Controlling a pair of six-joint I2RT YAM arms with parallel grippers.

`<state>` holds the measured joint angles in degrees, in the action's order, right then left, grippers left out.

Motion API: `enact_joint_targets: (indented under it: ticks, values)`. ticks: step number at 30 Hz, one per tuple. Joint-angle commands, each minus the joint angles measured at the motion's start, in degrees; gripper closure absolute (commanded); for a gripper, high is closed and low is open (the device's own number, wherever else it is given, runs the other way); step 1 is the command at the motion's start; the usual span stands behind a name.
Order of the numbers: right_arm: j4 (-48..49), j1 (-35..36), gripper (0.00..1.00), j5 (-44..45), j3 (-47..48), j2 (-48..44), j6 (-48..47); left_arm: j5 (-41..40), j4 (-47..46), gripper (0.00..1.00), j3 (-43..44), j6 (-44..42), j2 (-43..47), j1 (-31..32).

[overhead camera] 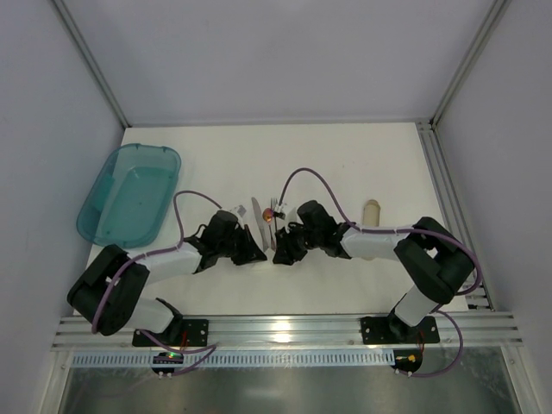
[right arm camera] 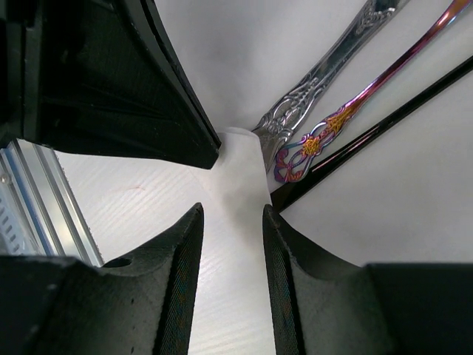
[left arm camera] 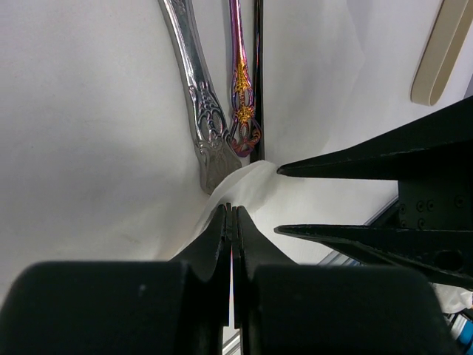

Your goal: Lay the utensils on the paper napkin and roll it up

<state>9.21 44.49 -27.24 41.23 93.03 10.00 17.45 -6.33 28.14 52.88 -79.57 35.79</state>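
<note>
At napkin (left arm camera: 251,185) fold: ornate silver, iridescent, black utensil handles (left arm camera: 209,122).

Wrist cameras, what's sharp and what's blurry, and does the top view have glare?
Left wrist view: the silver handle and iridescent handle are sharp with bright glints, the left gripper a soft black mass near the lens. Right wrist view: likewise, the right gripper nearly solid black. Top view: even soft light, no glare on the table, cutlery too small for detail.
</note>
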Motion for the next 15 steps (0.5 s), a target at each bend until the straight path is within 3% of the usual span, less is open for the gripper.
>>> enact_joint_targets:
  ticks: [1, 5, 9, 15]
  values:
    - [-0.42, 0.07, 0.6, 1.23, 4.2, -2.07, -2.96, -1.28, -0.26, 1.0, 2.18, -1.38, -0.58, 0.24]
    - [-1.65, 0.07, 0.63, 0.61, 5.26, 0.21, -2.1, -1.02, -0.18, 1.0, 2.88, -1.82, -1.55, 0.24]
    - [-0.86, 0.51, 0.75, 1.4, 4.39, 1.1, -0.25, -0.67, -0.62, 1.0, 3.15, -1.55, -2.26, 0.33]
    - [-0.6, 0.42, 0.79, 5.27, 2.8, -0.83, 2.39, -2.68, 0.53, 1.0, 2.88, -2.08, -2.17, 0.33]
